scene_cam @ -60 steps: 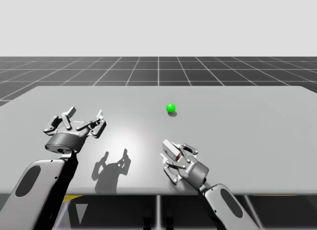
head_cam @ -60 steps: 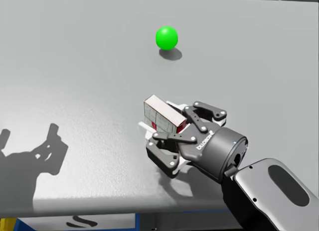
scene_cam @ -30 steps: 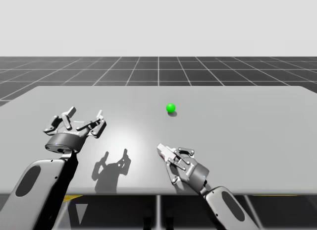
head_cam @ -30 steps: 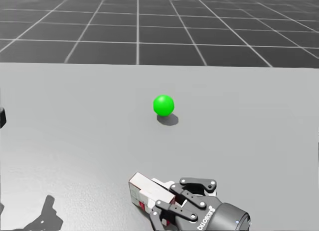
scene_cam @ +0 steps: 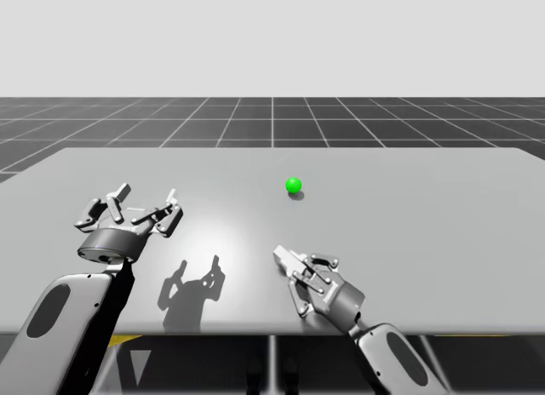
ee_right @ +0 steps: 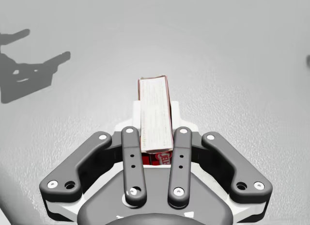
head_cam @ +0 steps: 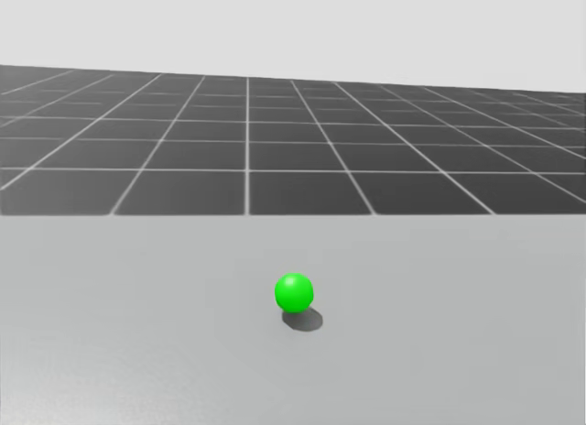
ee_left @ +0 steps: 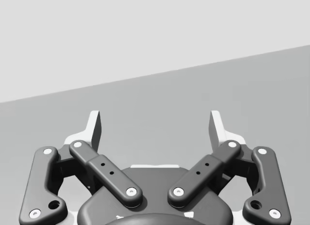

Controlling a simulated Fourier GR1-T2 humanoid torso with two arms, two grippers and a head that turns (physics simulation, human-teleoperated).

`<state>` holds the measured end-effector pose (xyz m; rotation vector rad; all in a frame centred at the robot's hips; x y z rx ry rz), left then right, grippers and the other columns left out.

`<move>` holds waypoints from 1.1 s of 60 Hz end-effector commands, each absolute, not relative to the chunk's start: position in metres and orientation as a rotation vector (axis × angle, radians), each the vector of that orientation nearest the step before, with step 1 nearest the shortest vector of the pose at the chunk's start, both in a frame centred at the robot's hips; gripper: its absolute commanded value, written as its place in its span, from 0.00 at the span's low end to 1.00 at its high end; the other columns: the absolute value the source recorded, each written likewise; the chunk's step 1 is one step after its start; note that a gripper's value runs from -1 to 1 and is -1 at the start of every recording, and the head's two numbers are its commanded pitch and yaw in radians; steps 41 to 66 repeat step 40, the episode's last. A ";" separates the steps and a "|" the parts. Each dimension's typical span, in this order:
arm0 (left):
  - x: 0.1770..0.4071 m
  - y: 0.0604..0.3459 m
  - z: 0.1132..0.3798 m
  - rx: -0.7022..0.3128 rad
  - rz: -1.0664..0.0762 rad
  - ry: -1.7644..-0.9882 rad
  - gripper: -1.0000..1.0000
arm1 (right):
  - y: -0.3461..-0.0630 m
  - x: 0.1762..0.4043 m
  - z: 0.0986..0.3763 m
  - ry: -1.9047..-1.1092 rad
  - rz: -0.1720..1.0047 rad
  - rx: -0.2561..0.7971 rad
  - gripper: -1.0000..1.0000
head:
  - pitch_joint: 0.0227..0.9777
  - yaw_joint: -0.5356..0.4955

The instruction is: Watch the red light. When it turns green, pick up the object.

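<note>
Right tool (ee_right: 155,116) clamped on white-and-red box (ee_right: 154,96) near table (scene_cam: 443,216) front edge. Left tool (ee_left: 155,129) spread apart over table. Green light (head_cam: 294,292) farther back.

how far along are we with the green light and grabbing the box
Done: the light shows green, so the wait is over. In hand: my right gripper is shut on the red and white box, gripping it from both sides. Left: raising it clear of the table; I cannot tell whether it is off the surface yet. My left gripper is open and holds nothing.
</note>
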<state>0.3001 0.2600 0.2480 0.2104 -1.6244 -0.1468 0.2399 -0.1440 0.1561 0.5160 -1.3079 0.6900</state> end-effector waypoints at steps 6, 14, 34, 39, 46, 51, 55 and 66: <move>0.300 0.260 0.247 0.214 -0.144 -1.622 0.00 | -0.150 0.259 0.193 -1.449 0.594 0.444 1.00 | 0.42 0.42; 0.299 0.261 0.247 0.214 -0.140 -1.623 0.00 | -0.150 0.268 0.218 -1.529 0.556 0.417 1.00 | 0.42 0.41; 0.299 0.262 0.250 0.215 -0.133 -1.625 0.00 | -0.153 0.282 0.296 -1.791 0.457 0.387 1.00 | 0.41 0.41; 0.299 0.263 0.250 0.214 -0.133 -1.626 0.00 | -0.158 0.282 0.317 -1.868 0.422 0.360 1.00 | 0.41 0.42; 0.299 0.263 0.250 0.214 -0.133 -1.626 0.00 | -0.159 0.282 0.321 -1.877 0.412 0.360 1.00 | 0.41 0.42; 0.299 0.263 0.250 0.214 -0.133 -1.626 0.00 | -0.159 0.282 0.321 -1.877 0.412 0.360 1.00 | 0.41 0.42; 0.299 0.263 0.250 0.214 -0.133 -1.626 0.00 | -0.159 0.282 0.321 -1.877 0.412 0.360 1.00 | 0.41 0.42; 0.299 0.263 0.250 0.214 -0.133 -1.626 0.00 | -0.159 0.282 0.321 -1.877 0.412 0.360 1.00 | 0.41 0.42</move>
